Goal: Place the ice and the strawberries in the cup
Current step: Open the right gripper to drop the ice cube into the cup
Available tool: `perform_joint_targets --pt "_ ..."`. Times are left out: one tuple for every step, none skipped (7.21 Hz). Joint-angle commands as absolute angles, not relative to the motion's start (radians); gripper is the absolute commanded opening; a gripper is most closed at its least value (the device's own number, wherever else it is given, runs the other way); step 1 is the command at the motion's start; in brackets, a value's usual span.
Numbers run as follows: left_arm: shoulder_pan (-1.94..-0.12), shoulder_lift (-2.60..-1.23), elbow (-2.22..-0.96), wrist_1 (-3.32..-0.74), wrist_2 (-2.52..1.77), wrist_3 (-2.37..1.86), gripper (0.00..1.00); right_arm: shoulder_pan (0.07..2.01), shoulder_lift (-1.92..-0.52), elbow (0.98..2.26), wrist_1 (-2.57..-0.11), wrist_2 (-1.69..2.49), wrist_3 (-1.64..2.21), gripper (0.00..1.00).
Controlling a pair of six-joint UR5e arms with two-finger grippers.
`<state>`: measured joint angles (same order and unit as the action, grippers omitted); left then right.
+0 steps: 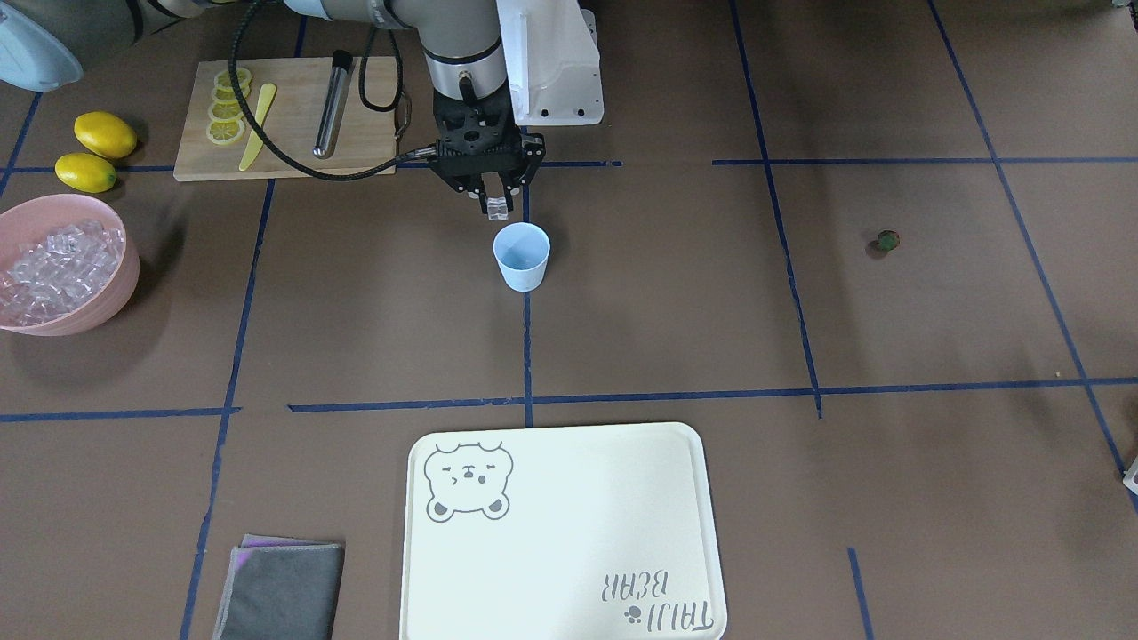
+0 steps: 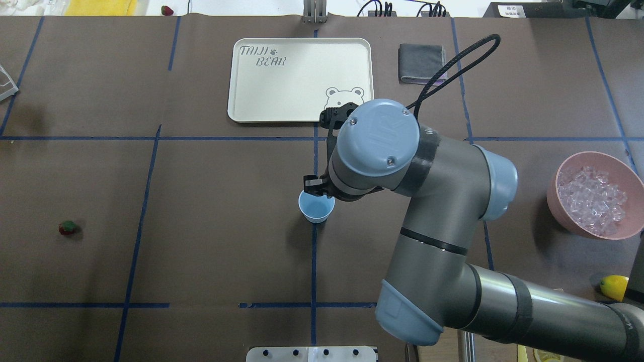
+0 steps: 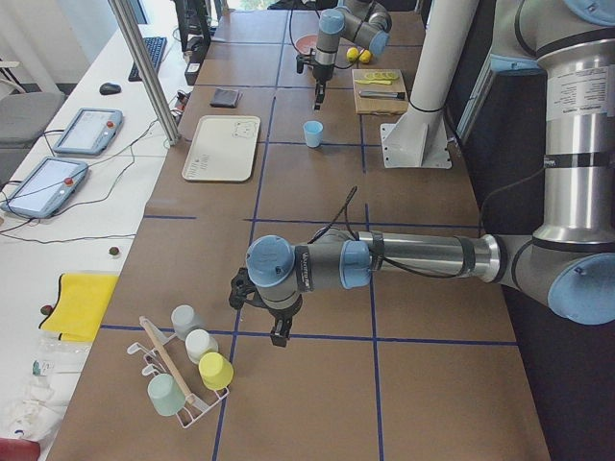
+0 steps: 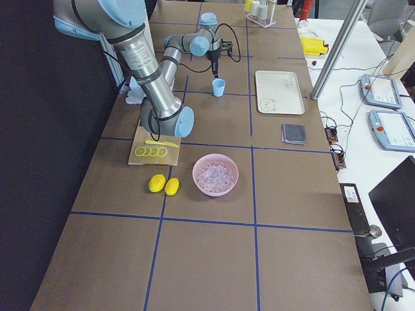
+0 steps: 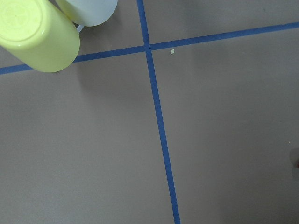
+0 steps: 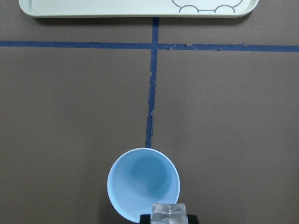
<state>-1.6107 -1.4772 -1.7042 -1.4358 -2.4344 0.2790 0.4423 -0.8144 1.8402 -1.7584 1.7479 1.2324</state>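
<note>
Front-facing camera: robot base point(image 1: 556, 80) at 12 o'clock; overhead: at 6 o'clock. End cameras look lengthwise. Wrist cameras, close, face down. Five views share the cup point(image 1: 522, 256).

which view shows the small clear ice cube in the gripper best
The right wrist-mounted view: the small clear ice cube is close and sharp by the light blue cup. Front-facing shows it tiny in the right gripper; overhead the arm hides it; side views too far.
</note>
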Motion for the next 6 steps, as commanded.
perform_joint_targets --pt "-1.611 -1.476 -1.704 -1.436 -2.434 0.279 1.0 0.422 -0.763 1.743 -1.756 1.724 1.238 0.0" --pt "-1.611 -1.476 -1.704 -1.436 -2.434 0.279 1.0 0.413 -0.765 1.74 -1.756 1.72 1.236 0.02" --pt "-1.611 -1.476 -1.704 -1.436 -2.434 0.279 1.0 0.411 -0.765 1.736 -1.756 1.715 1.221 0.2" --pt "-1.611 -1.476 -1.704 -1.434 -2.434 0.279 1.0 0.408 -0.765 1.729 -1.755 1.707 1.22 0.92" --pt "-1.612 -1.476 -1.704 -1.434 -2.434 0.279 1.0 0.408 -0.764 1.729 -1.755 1.704 1.216 0.99" --pt "-1.612 -1.476 -1.704 -1.434 -2.434 0.279 1.0 0.408 -0.764 1.729 -1.755 1.704 1.216 0.99"
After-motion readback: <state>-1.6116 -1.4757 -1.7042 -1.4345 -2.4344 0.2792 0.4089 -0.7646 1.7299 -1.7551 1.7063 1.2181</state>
